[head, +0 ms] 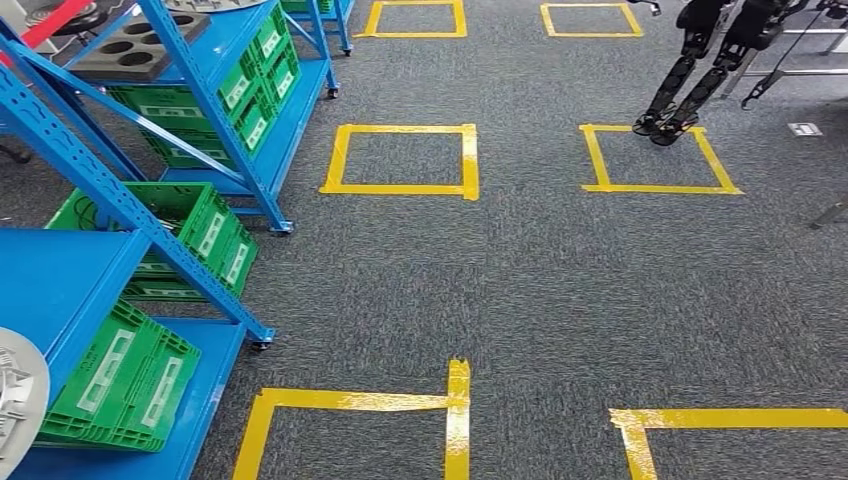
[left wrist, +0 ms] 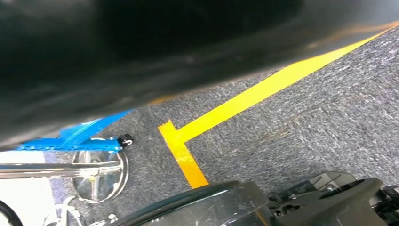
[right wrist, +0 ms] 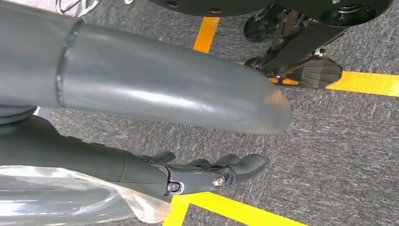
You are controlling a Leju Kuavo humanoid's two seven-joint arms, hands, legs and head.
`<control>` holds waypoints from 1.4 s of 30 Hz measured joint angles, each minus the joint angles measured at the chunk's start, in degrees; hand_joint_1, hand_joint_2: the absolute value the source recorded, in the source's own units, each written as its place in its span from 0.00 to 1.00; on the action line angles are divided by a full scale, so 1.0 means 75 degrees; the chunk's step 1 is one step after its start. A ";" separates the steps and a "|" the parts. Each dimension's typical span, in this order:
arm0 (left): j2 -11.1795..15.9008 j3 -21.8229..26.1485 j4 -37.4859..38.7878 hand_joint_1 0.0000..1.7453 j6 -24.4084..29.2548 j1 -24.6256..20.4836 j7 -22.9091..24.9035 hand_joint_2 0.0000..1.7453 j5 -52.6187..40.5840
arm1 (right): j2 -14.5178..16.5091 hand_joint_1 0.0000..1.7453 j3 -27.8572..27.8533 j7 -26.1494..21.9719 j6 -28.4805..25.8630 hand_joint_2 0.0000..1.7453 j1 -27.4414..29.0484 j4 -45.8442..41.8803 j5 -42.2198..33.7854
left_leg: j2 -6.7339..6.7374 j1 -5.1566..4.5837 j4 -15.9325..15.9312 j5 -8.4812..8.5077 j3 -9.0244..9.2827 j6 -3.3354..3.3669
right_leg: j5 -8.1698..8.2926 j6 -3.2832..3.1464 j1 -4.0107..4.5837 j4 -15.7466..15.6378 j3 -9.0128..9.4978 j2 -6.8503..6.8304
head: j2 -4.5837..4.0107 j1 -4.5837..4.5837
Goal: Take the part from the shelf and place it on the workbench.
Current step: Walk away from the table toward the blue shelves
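A round light grey plastic part (head: 18, 400) lies at the front edge of the blue steel shelf (head: 60, 270), above green plastic crates (head: 125, 380). The right robot hand (right wrist: 207, 172) hangs over grey carpet, fingers loosely apart, holding nothing. The left robot hand's state cannot be told.

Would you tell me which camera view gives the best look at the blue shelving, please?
The head view: the blue shelving stands at left with its frames, shelves and green crates. The left wrist view catches a blue corner with a caster. The right wrist view faces carpet, tape and the right hand.
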 joint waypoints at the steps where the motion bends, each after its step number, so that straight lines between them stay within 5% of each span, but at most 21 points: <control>1: -0.0002 -0.0002 0.0001 0.00 0.0004 -0.0003 0.0001 0.00 0.0000 | 0.0016 0.00 0.0007 -0.0006 -0.0007 0.00 -0.0010 0.0023 0.0012 | -0.0008 0.0013 -0.0120 0.0063 0.0071 0.0043 | 0.0000 0.0030 -0.0005 -0.0025 0.0008 -0.0007 | 0.0000 0.0000; 3: -0.0009 -0.0007 0.0001 0.00 0.0010 -0.0019 0.0007 0.00 -0.0003 | 0.0033 0.00 0.0023 -0.0026 -0.0017 0.00 -0.0032 0.0065 0.0034 | -0.0035 0.0069 -0.0400 0.0208 0.0223 0.0102 | -0.0237 0.0072 -0.0003 0.0301 -0.0151 0.0001 | -0.0001 0.0023; 5: -0.0013 -0.0017 0.0003 0.00 0.0010 -0.0025 0.0019 0.00 -0.0009 | 0.0047 0.00 0.0049 -0.0041 -0.0020 0.00 -0.0051 0.0113 0.0057 | -0.0086 0.0092 -0.0478 0.0248 0.0255 0.0103 | -0.0685 0.0126 -0.0047 0.1233 -0.0607 0.0014 | -0.0001 0.0049; 7: -0.0015 -0.0031 0.0008 0.00 0.0009 -0.0021 0.0043 0.00 -0.0012 | 0.0060 0.00 0.0082 -0.0044 -0.0023 0.00 -0.0056 0.0160 0.0083 | -0.0180 0.0117 -0.0457 0.0226 0.0258 0.0064 | -0.0829 0.0214 -0.0119 0.1888 -0.0951 0.0014 | -0.0001 0.0047; 9: -0.0015 -0.0043 0.0012 0.00 0.0008 -0.0020 0.0063 0.00 -0.0012 | 0.0071 0.00 0.0101 -0.0045 -0.0025 0.00 -0.0051 0.0197 0.0106 | -0.0328 0.0179 -0.0383 0.0164 0.0266 -0.0033 | -0.0433 0.0323 -0.0213 0.1438 -0.0742 0.0048 | -0.0001 0.0047; 11: -0.0005 -0.0053 0.0014 0.00 0.0007 -0.0032 0.0071 0.00 -0.0015 | 0.0109 0.00 0.0118 -0.0047 -0.0025 0.00 -0.0053 0.0224 0.0116 | -0.0485 0.0235 -0.0178 0.0027 0.0200 -0.0197 | -0.0093 0.0455 -0.0334 0.0505 -0.0235 0.0395 | -0.0002 0.0074; 14: 0.0013 -0.0068 0.0019 0.00 0.0012 -0.0055 0.0087 0.00 -0.0020 | 0.0179 0.00 0.0148 -0.0051 -0.0023 0.00 -0.0064 0.0275 0.0121 | -0.0718 0.0266 0.0088 -0.0096 0.0017 -0.0369 | -0.0196 0.0333 -0.0359 0.0182 0.0012 0.0677 | 0.0000 0.0081; 15: 0.0012 -0.0073 0.0024 0.00 0.0012 -0.0050 0.0095 0.00 -0.0020 | 0.0181 0.00 0.0152 -0.0051 -0.0022 0.00 -0.0063 0.0291 0.0124 | -0.0793 0.0286 0.0097 -0.0097 -0.0003 -0.0394 | -0.0213 0.0248 -0.0341 0.0226 0.0000 0.0565 | 0.0000 0.0049; 17: 0.0010 -0.0078 0.0035 0.00 0.0009 -0.0042 0.0108 0.00 -0.0020 | 0.0184 0.00 0.0159 -0.0054 -0.0017 0.00 -0.0062 0.0310 0.0129 | -0.0632 0.0303 0.0293 -0.0213 -0.0096 -0.0428 | -0.0241 0.0127 -0.0307 0.0237 0.0029 0.0369 | -0.0001 -0.0012; 20: 0.0006 -0.0083 0.0039 0.00 0.0007 -0.0071 0.0112 0.00 -0.0020 | 0.0186 0.00 0.0163 -0.0060 -0.0009 0.00 -0.0057 0.0336 0.0133 | -0.0100 0.0273 0.1645 -0.0833 -0.0790 -0.0421 | -0.0289 -0.0002 -0.0214 0.0230 0.0067 0.0014 | -0.0002 -0.0103; 22: 0.0004 -0.0086 0.0040 0.00 0.0007 -0.0063 0.0112 0.00 -0.0020 | 0.0186 0.00 0.0165 -0.0058 -0.0001 0.00 -0.0052 0.0362 0.0130 | -0.0031 0.0258 0.2435 -0.1029 -0.1233 -0.0371 | -0.0324 -0.0054 -0.0138 0.0231 0.0085 -0.0229 | -0.0002 -0.0114; 23: 0.0002 -0.0087 0.0043 0.00 0.0006 -0.0048 0.0112 0.00 -0.0020 | 0.0186 0.00 0.0166 -0.0057 0.0004 0.00 -0.0057 0.0374 0.0127 | -0.0024 0.0241 0.2429 -0.0902 -0.1258 -0.0330 | -0.0343 -0.0073 -0.0107 0.0231 0.0106 -0.0328 | -0.0001 -0.0113; 25: 0.0001 -0.0087 0.0051 0.00 0.0007 -0.0028 0.0112 0.00 -0.0018 | 0.0189 0.00 0.0168 -0.0060 0.0015 0.00 -0.0080 0.0386 0.0122 | 0.0109 0.0164 0.1619 -0.0322 -0.0909 -0.0203 | -0.0392 -0.0086 -0.0068 0.0226 0.0181 -0.0502 | -0.0001 -0.0115; 27: 0.0008 -0.0087 0.0063 0.00 0.0014 -0.0053 0.0112 0.00 -0.0014 | 0.0210 0.00 0.0167 -0.0067 0.0026 0.00 -0.0100 0.0392 0.0122 | 0.0527 0.0023 0.0724 0.0028 -0.0498 -0.0061 | -0.0446 -0.0044 -0.0035 0.0220 0.0247 -0.0661 | -0.0002 -0.0125; 29: 0.0009 -0.0087 0.0074 0.00 0.0025 -0.0082 0.0112 0.00 -0.0007 | 0.0228 0.00 0.0167 -0.0068 0.0031 0.00 -0.0112 0.0407 0.0120 | 0.0732 -0.0078 0.0431 0.0024 -0.0398 0.0001 | -0.0469 0.0021 -0.0017 0.0203 0.0284 -0.0844 | -0.0002 -0.0137; 31: 0.0005 -0.0086 0.0087 0.00 0.0033 -0.0066 0.0112 0.00 -0.0001 | 0.0240 0.00 0.0170 -0.0070 0.0032 0.00 -0.0144 0.0420 0.0122 | 0.0550 -0.0066 0.0333 0.0063 -0.0391 0.0026 | -0.0498 0.0088 -0.0029 0.0178 0.0330 -0.0969 | -0.0001 -0.0149; 33: 0.0008 -0.0086 0.0103 0.00 0.0046 -0.0054 0.0112 0.00 0.0002 | 0.0256 0.00 0.0173 -0.0078 0.0034 0.00 -0.0173 0.0426 0.0127 | 0.0364 -0.0016 0.0228 0.0129 -0.0341 0.0082 | -0.0695 0.0146 -0.0059 0.0426 0.0236 -0.0635 | -0.0002 -0.0133; 35: -0.0007 -0.0086 0.0111 0.00 0.0062 -0.0079 0.0112 0.00 0.0004 | 0.0262 0.00 0.0174 -0.0086 0.0034 0.00 -0.0169 0.0445 0.0127 | 0.0169 0.0007 0.0193 0.0166 -0.0329 0.0127 | -0.1091 0.0180 -0.0079 0.1247 -0.0175 -0.0147 | -0.0002 -0.0099; 37: -0.0033 -0.0086 0.0123 0.00 0.0068 -0.0089 0.0112 0.00 0.0020 | 0.0262 0.00 0.0176 -0.0085 0.0039 0.00 -0.0143 0.0476 0.0125 | -0.0050 0.0008 0.0200 0.0170 -0.0332 0.0143 | -0.1318 0.0209 -0.0076 0.2102 -0.0671 0.0000 | -0.0002 -0.0087; 39: -0.0044 -0.0084 0.0155 0.00 0.0075 -0.0080 0.0112 0.00 0.0059 | 0.0263 0.00 0.0177 -0.0084 0.0057 0.00 -0.0127 0.0505 0.0126 | -0.0276 0.0014 0.0211 0.0161 -0.0311 0.0137 | -0.0996 0.0227 -0.0083 0.2032 -0.0777 0.0023 | -0.0003 -0.0084; 42: -0.0064 -0.0083 0.0219 0.00 0.0111 -0.0090 0.0084 0.00 0.0118 | 0.0274 0.00 0.0178 -0.0092 0.0106 0.00 -0.0136 0.0548 0.0128 | -0.0578 0.0029 0.0269 0.0106 -0.0306 0.0053 | -0.0260 0.0209 -0.0145 0.0644 -0.0230 0.0392 | -0.0003 -0.0087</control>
